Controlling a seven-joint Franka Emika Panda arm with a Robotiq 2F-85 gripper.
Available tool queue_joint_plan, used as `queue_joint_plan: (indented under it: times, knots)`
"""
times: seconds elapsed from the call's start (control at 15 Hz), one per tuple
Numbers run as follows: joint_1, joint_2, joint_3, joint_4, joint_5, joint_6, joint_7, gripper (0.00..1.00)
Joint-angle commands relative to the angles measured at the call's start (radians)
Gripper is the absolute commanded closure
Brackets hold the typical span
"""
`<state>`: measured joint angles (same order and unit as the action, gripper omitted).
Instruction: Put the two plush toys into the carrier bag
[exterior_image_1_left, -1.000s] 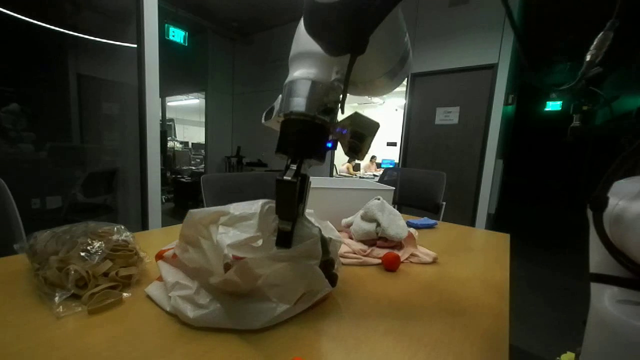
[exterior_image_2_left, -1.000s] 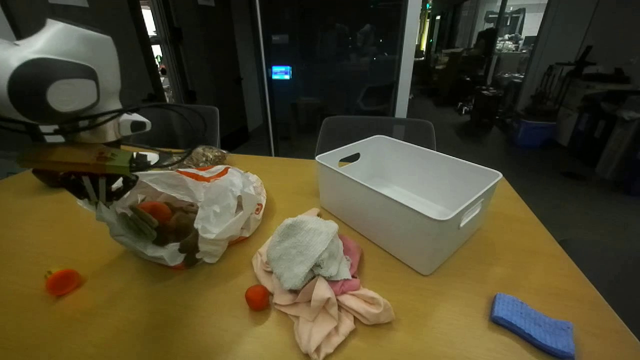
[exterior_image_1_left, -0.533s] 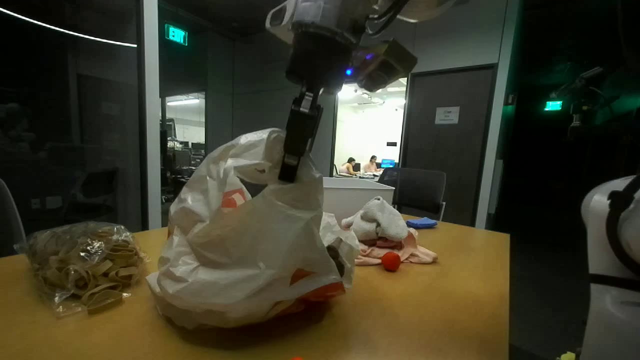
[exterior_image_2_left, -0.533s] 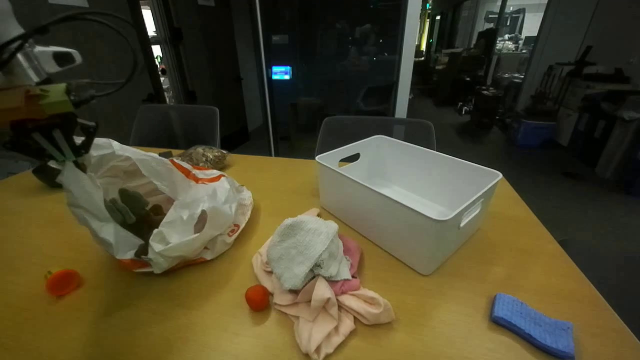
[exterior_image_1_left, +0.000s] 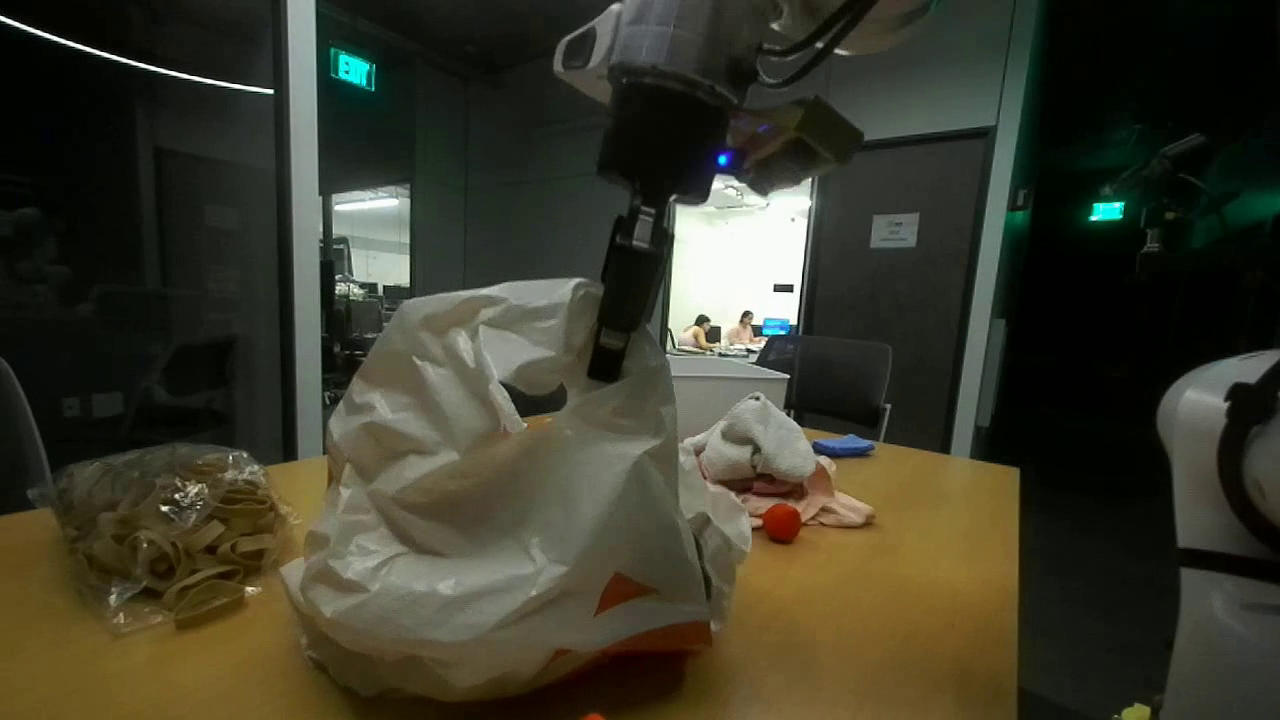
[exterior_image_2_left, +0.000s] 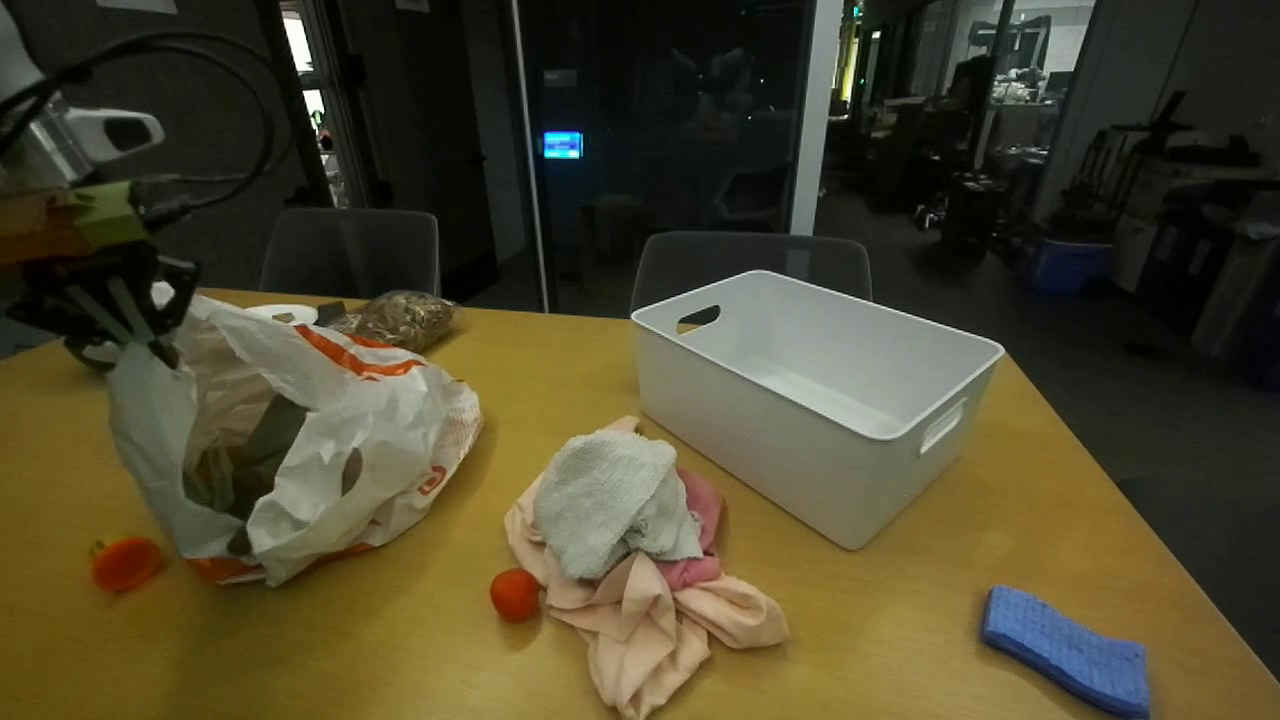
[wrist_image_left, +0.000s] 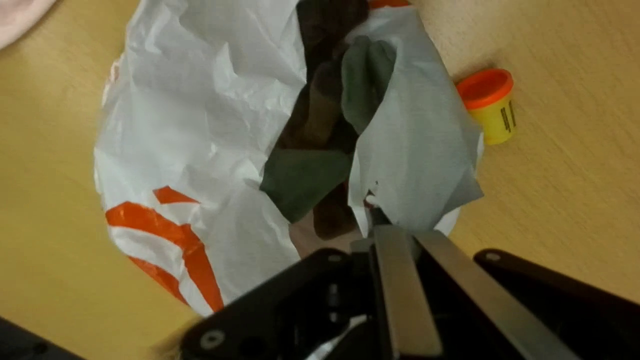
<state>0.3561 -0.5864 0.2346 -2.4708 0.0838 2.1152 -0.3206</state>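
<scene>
Brown toy (wrist_image_left: 322, 110) inside bag (wrist_image_left: 200, 100), clearest in wrist view.

The crinkled white bag (exterior_image_1_left: 530, 510) gapes on the table (exterior_image_2_left: 850, 620), a brown plush toy (wrist_image_left: 322, 107) and green-leafed toy (wrist_image_left: 305, 180) partly hidden inside.

High up, a green sign (exterior_image_1_left: 353, 69) reads "EXIT"

Laden yellow-brown table (exterior_image_2_left: 880, 640)

On it: crinkled white plastic carrier bag (exterior_image_1_left: 480, 520), clear plastic bag of tan loops (exterior_image_1_left: 165, 530), white rectangular plastic bin (exterior_image_2_left: 740, 425), rumpled pink cloth (exterior_image_2_left: 645, 630), small red ball (exterior_image_2_left: 515, 595), flat blue pad (exterior_image_2_left: 1065, 650), orange-lidded yellow tub (wrist_image_left: 492, 114).
</scene>
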Motion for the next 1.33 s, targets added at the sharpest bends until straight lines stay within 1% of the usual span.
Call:
queue_joint_plan:
  times: [0.0,0.13,0.2,0.27,0.33,0.47,0.73,0.93,1.0,1.13,1.27]
  knots:
    - [0.03,0.045,-0.068,-0.035,0.055,0.008,-0.042,0.95]
    - [0.033,0.07,-0.088,-0.049,0.083,0.001,-0.068,0.95]
    - [0.029,0.078,-0.087,-0.052,0.087,0.001,-0.063,0.78]
    - [0.03,0.081,-0.089,-0.05,0.094,-0.015,-0.066,0.7]
    - [0.029,0.08,-0.084,-0.045,0.101,-0.03,-0.049,0.69]
    - [0.028,0.058,-0.066,-0.04,0.1,-0.062,-0.019,0.56]
    - [0.041,-0.018,-0.033,-0.029,0.091,-0.113,0.04,0.24]
    - [0.044,-0.082,-0.01,-0.022,0.08,-0.134,0.085,0.03]
    - [0.039,-0.103,-0.005,-0.021,0.07,-0.137,0.097,0.0]
    - [0.034,-0.143,-0.004,-0.023,0.066,-0.125,0.116,0.0]
    - [0.034,-0.181,-0.014,-0.029,0.059,-0.117,0.107,0.0]
